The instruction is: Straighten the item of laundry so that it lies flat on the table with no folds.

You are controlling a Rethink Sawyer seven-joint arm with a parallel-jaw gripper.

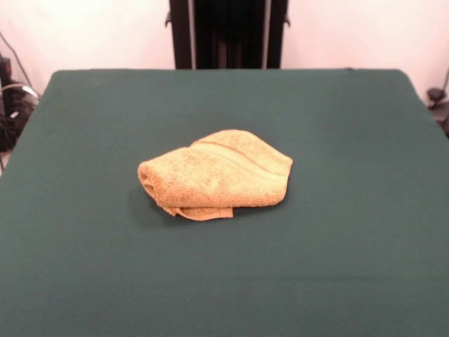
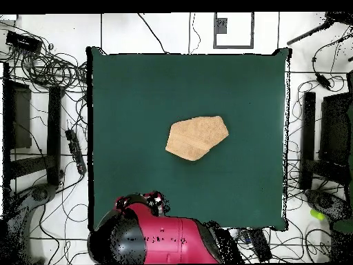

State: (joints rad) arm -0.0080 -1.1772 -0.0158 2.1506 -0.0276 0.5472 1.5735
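Observation:
The item of laundry [image 1: 217, 174] is a tan-orange terry towel lying near the middle of the table [image 1: 351, 267]. It is folded over on itself into a thick bundle, with a rolled lump on its left side and a woven band running across the top layer. A lower layer pokes out at its front edge. From overhead the item of laundry [image 2: 197, 137] reads as an uneven, roughly five-sided patch on the dark green table [image 2: 138, 96]. The red arm [image 2: 165, 238] is drawn back over the table's bottom edge, well apart from the towel. I can see the gripper itself only from overhead.
Dark green cloth surrounds the towel on every side. Cables [image 2: 55, 69], black stands [image 2: 307, 138] and equipment sit on the floor around the table. A black pedestal column [image 1: 228, 34] rises behind the far edge.

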